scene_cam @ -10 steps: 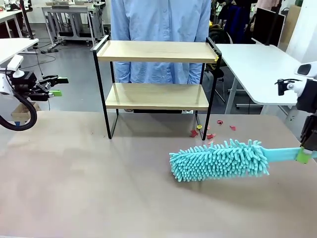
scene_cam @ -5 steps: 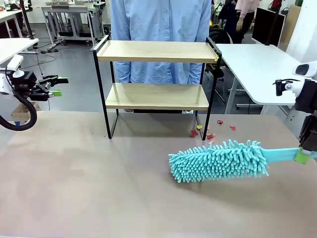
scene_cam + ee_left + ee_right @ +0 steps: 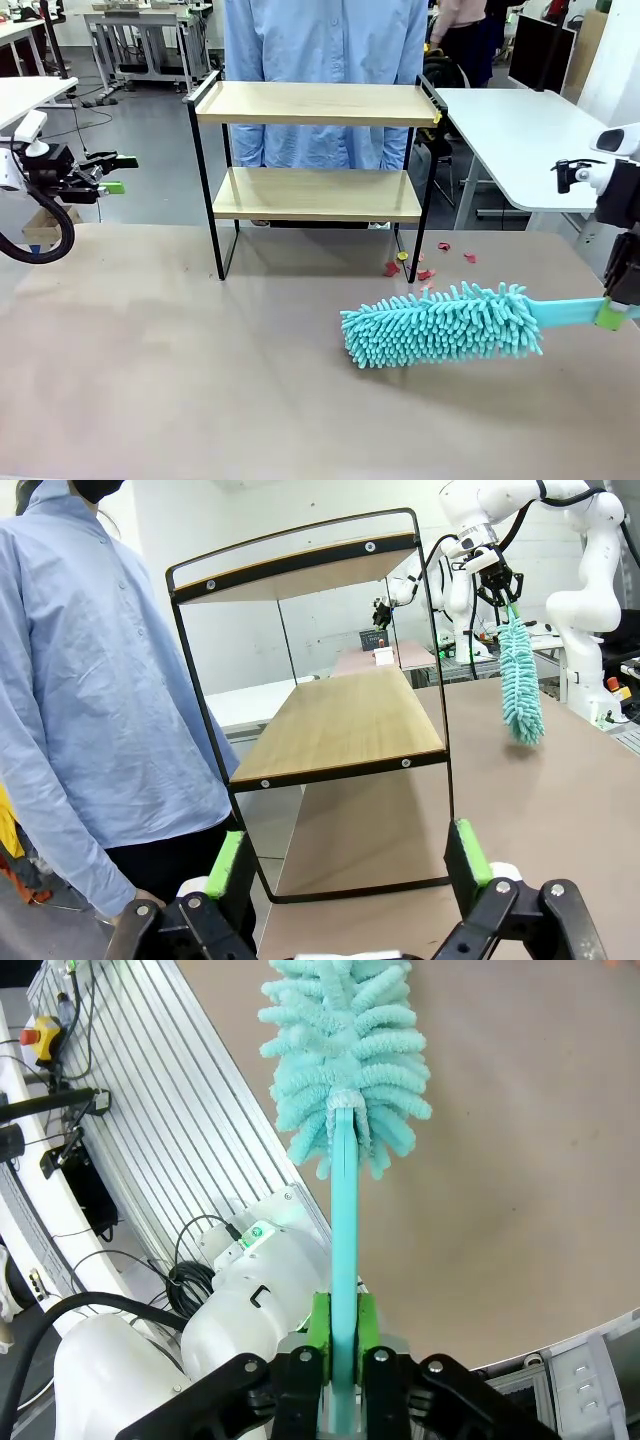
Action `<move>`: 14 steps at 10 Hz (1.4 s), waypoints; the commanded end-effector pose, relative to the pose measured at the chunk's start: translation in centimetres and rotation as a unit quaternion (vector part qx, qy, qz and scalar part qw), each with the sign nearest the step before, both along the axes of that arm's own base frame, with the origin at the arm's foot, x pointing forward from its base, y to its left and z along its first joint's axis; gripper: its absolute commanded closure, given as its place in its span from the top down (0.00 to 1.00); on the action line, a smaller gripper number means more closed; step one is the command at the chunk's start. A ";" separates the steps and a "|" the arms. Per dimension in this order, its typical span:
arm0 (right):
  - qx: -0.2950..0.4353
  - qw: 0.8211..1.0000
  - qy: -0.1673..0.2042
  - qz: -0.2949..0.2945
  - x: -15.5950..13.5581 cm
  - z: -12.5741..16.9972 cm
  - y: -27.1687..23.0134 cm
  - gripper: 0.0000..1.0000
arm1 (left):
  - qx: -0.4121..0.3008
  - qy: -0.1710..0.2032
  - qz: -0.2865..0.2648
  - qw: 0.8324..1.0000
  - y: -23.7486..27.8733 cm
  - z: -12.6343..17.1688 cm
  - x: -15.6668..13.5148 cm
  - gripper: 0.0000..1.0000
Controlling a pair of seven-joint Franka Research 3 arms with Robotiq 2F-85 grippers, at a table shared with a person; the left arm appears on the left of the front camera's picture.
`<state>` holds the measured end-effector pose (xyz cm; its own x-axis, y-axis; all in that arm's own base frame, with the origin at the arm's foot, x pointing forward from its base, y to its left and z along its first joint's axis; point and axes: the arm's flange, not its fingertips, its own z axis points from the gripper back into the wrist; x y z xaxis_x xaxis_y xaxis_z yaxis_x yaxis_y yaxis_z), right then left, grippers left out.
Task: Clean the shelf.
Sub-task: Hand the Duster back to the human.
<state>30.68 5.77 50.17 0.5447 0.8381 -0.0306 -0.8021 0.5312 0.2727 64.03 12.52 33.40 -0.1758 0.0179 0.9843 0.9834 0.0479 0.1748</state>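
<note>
The shelf (image 3: 315,150) stands at the far side of the brown table (image 3: 150,380), its 2 light wood boards bare in the black frame, and a person in a light blue shirt (image 3: 322,60) stands right behind it. In front of the shelf the tabletop lies open across to the near edge. Small red scraps (image 3: 425,262) lie on the table by the shelf's right front leg. Just in front of those scraps, right of the shelf, hangs a teal duster (image 3: 440,325), its handle clamped between the closed fingers of the right gripper (image 3: 618,312) at the table's right edge. Well to the left of the shelf, beyond the table's left edge, the left gripper (image 3: 108,174) hovers with jaws spread wide, holding nothing.
</note>
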 end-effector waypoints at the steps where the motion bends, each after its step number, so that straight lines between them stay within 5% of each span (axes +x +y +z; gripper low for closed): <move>1: 0.024 0.998 -0.048 0.026 2.4 1.3 -0.9 0.13 | 0.011 -0.007 0.023 1.000 1.6 2.0 -1.0 1.00; 8: 0.165 0.937 -0.244 0.189 12.0 1.2 1.2 0.13 | 0.021 0.120 0.092 0.988 -0.6 2.0 -21.0 1.00; 12: 0.209 0.902 -0.269 0.264 12.9 0.9 3.0 0.13 | 0.010 0.174 0.078 0.982 -6.0 -0.2 -24.8 1.00; 14: 0.197 0.906 -0.260 0.269 13.1 0.7 2.4 0.13 | 0.004 0.137 0.067 0.988 -7.4 0.0 -24.9 1.00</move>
<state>43.08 9.03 50.75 -0.0744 0.8799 0.4692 -0.9906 -0.0110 -0.1365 39.06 5.60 32.57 0.1422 0.0008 0.9898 0.9739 0.1786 -0.1400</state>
